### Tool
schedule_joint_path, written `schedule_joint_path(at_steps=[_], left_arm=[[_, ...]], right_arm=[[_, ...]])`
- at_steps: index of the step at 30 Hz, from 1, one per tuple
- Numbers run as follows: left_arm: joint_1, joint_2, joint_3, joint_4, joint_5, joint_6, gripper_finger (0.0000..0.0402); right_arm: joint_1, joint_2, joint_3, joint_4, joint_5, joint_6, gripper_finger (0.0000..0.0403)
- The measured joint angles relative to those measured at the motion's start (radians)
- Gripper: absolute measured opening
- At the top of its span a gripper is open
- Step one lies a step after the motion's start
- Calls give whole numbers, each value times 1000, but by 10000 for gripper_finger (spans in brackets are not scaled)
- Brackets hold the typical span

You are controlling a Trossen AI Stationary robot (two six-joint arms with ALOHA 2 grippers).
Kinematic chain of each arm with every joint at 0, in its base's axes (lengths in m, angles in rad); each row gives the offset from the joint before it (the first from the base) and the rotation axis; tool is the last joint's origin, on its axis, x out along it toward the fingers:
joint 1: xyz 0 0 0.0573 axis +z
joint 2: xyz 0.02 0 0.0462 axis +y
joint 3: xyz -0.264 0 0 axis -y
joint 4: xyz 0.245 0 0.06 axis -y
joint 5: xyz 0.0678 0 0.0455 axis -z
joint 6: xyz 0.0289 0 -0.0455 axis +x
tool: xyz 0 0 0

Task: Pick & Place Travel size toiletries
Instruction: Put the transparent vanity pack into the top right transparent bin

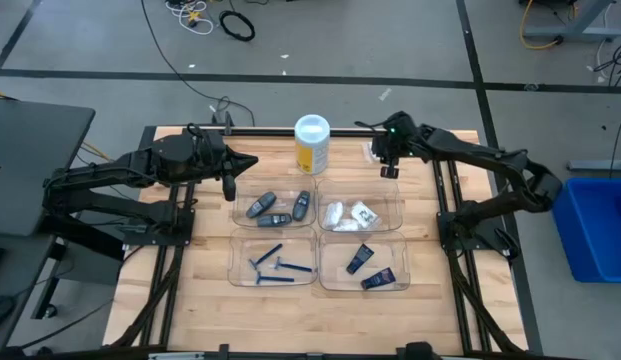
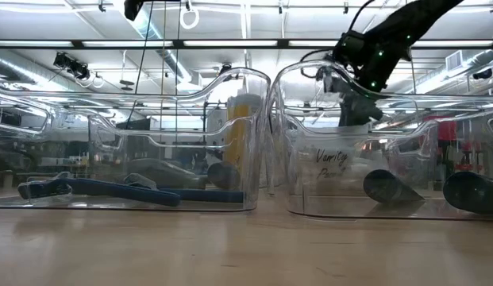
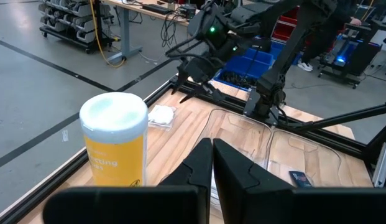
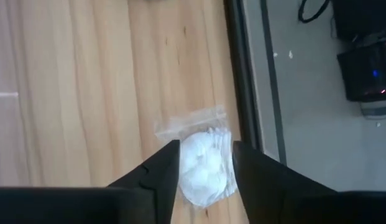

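A white crinkly packet [image 4: 205,163] lies flat on the bare wood near the table's far edge, right of the yellow canister [image 1: 311,143]. It also shows in the left wrist view as the packet [image 3: 160,116]. My right gripper [image 4: 205,149] hangs open above it, pointing steeply down, one finger to each side, clear of it. My left gripper [image 3: 212,163] is shut and empty, held above the table left of the trays, also seen as my left gripper [image 1: 230,186]. Four clear trays hold grey sticks [image 1: 275,207], white packets [image 1: 352,213], blue razors [image 1: 275,266] and dark tubes [image 1: 368,268].
The clear trays [image 1: 317,232] stand two by two at the table's middle, just to the near side of my right gripper [image 1: 388,168]. The canister stands upright just beyond them. A black rail [image 4: 241,74] runs along the far edge next to the packet. Bare wood lies toward the near edge.
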Motion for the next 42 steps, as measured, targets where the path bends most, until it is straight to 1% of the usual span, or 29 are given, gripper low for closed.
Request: schedule_joint_path(at_steps=[4,8,12,15,22,27,35,38,42], left_arm=[[0,0,0,0,0,0,22],[0,0,0,-1,-2,0,22],[0,0,0,-1,-25,0,22],[0,0,0,-1,-26,0,22],[0,0,0,-1,-26,0,22],[0,0,0,-1,-29,0,22],[0,0,0,-8,-30,-29,22],[0,0,0,-9,-30,-49,22],[0,0,0,-11,-30,-53,22]], right_arm=[[-11,45,0,6,0,-1,171],[-19,87,0,18,0,-42,183],[-30,130,0,40,3,-75,191],[-42,157,0,65,26,-86,196],[-76,162,8,52,17,-121,202],[-105,162,22,57,-1,-159,199],[-148,187,24,109,-95,-360,180],[-152,207,24,110,-106,-419,176],[-152,230,24,107,-106,-435,172]])
